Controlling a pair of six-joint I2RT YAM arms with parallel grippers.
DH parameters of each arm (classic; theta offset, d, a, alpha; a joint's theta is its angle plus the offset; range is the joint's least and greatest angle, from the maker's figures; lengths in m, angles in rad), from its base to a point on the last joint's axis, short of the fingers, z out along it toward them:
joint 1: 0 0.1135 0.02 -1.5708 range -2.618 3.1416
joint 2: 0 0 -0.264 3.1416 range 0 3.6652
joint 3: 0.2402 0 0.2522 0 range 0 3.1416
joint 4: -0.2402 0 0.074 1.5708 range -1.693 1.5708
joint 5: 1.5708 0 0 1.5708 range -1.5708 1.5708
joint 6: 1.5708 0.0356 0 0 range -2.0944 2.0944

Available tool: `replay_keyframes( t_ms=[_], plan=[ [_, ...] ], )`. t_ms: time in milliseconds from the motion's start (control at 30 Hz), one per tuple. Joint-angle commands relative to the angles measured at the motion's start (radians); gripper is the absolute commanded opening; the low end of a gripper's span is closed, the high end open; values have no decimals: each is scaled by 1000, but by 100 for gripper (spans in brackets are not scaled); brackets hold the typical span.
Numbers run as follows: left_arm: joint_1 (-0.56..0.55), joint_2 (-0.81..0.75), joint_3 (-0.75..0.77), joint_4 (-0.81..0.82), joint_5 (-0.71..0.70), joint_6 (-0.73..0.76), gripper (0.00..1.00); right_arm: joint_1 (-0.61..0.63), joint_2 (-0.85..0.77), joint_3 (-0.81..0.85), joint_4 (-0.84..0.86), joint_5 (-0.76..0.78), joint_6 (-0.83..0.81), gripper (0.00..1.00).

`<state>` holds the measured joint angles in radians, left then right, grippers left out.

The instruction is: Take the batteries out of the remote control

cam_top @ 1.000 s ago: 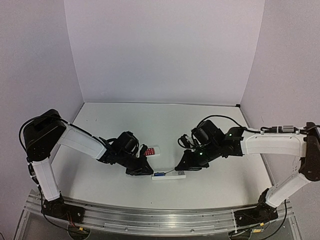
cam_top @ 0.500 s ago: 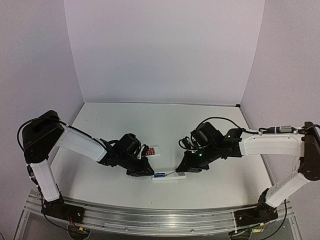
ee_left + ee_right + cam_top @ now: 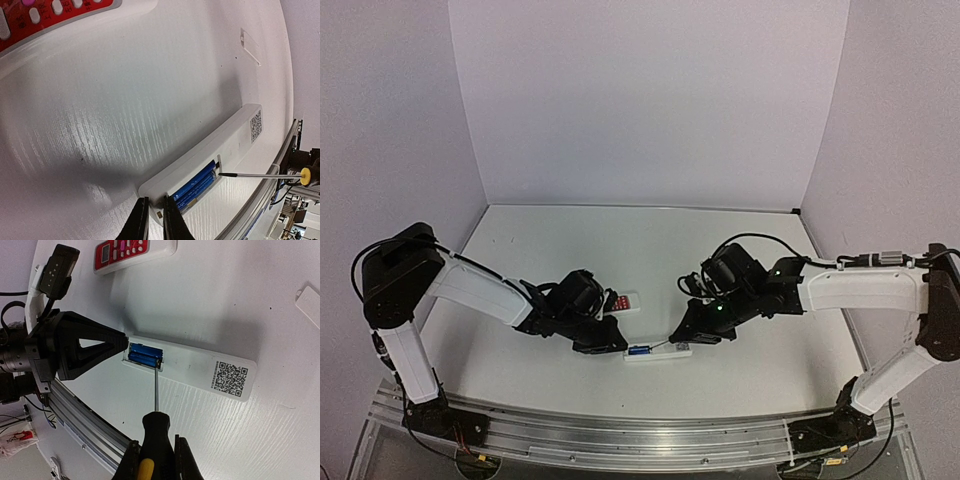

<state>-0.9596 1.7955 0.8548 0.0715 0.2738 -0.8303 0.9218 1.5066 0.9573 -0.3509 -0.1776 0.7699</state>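
Observation:
The white remote control (image 3: pixel 665 352) lies back up near the table's front, QR sticker (image 3: pixel 231 378) showing. Its battery bay is open, with two blue batteries (image 3: pixel 145 354) side by side inside; they also show in the left wrist view (image 3: pixel 197 182). My left gripper (image 3: pixel 154 212) is closed to a narrow gap on the remote's battery end (image 3: pixel 150 192), and it shows from above too (image 3: pixel 618 343). My right gripper (image 3: pixel 156 462) is shut on the black-and-yellow screwdriver (image 3: pixel 157 435). The screwdriver's tip rests at the bay's inner end, by the batteries.
The red-faced remote (image 3: pixel 623 301) lies just behind the left gripper. A small white cover piece (image 3: pixel 310 300) lies on the table to the right of the white remote. The aluminium rail (image 3: pixel 640 440) runs along the near table edge.
Almost nothing: the left arm has shifted slightly. Both grippers, the screwdriver and the remote stay where they were.

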Motion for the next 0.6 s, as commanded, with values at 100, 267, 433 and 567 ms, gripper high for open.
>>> replay_keyframes(
  t_ms=[100, 267, 433, 567],
  plan=[
    [-27, -27, -23, -20, -22, 18, 10, 3, 14, 2, 46, -23, 33, 0],
    [-32, -27, -24, -20, -27, 16, 10, 4, 5, -22, 43, -8, 48, 0],
    [-33, -28, -24, -26, -32, 17, 10, 4, 12, -28, 41, -2, 60, 0],
    [-33, -31, -24, -28, -35, 18, 10, 4, 17, -32, 39, 14, 70, 0]
  ],
)
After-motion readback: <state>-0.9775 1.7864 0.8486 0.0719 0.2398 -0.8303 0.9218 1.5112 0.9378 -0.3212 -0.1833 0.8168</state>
